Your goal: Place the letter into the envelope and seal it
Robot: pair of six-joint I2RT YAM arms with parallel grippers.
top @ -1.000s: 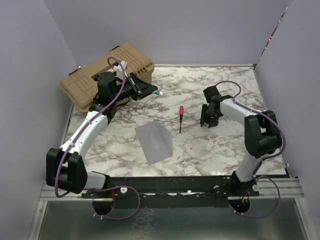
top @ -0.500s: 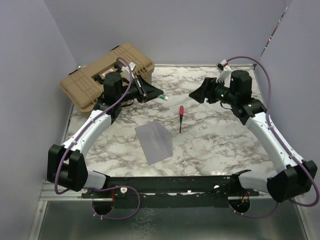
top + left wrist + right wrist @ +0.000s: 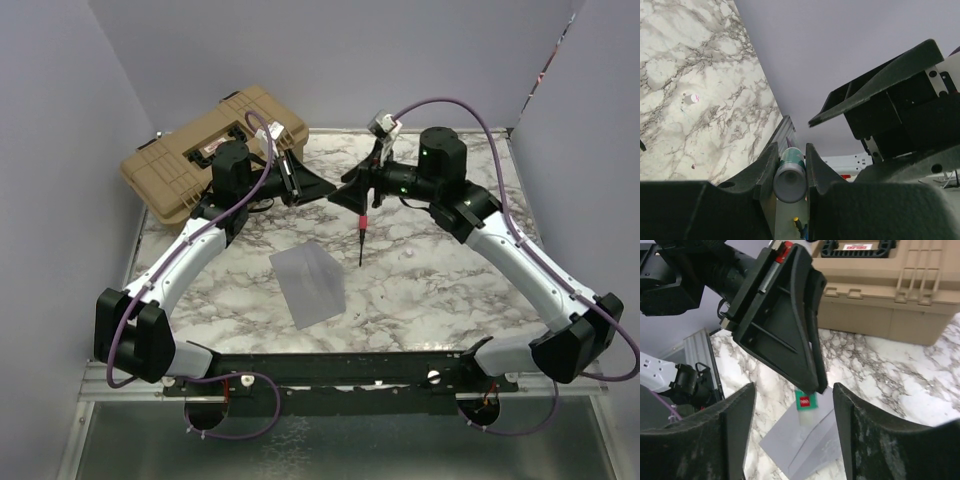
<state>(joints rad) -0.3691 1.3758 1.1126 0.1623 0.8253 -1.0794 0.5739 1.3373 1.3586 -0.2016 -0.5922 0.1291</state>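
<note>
Top external view: the grey envelope (image 3: 307, 285) lies flat on the marble table (image 3: 450, 290), front and middle, nothing touching it. Raised beyond it, the left gripper (image 3: 790, 159) pinches a small white tube (image 3: 790, 182) with a green label. The right gripper (image 3: 792, 400) faces it nearly tip to tip, fingers spread wide, empty. A red-handled screwdriver (image 3: 361, 238) lies near the envelope's far right corner, and a tan case (image 3: 200, 150) sits at the far left.

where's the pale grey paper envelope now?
Top view: the pale grey paper envelope lies on the marble table, left of centre, with the red-handled screwdriver just right of it.
</note>
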